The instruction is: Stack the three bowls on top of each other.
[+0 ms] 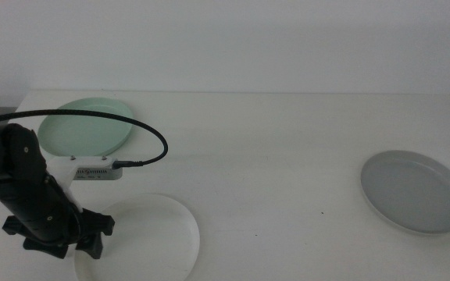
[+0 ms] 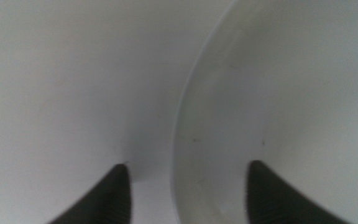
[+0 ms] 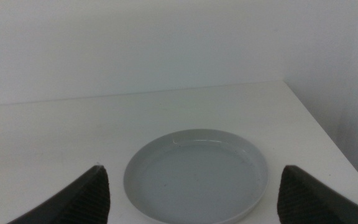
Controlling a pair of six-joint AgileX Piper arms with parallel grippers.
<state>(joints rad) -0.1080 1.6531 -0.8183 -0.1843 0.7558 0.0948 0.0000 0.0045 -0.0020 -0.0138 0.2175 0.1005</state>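
Left end effector [image 2: 185,186], parted, straddles white bowl [image 1: 151,234] rim near-left: first pickup; next, clench and lift.

We see the left arm [image 1: 33,199] covering the left pincer and the white bowl's [image 1: 158,234] left rim, and the picture's edge cuts that bowl's near side. The mint green bowl's [image 1: 92,125] near-left edge sits behind the arm. The left wrist view is blurred.

one mint green bowl [image 1: 84,125], one white bowl [image 1: 151,234], one grey bowl [image 1: 415,191]
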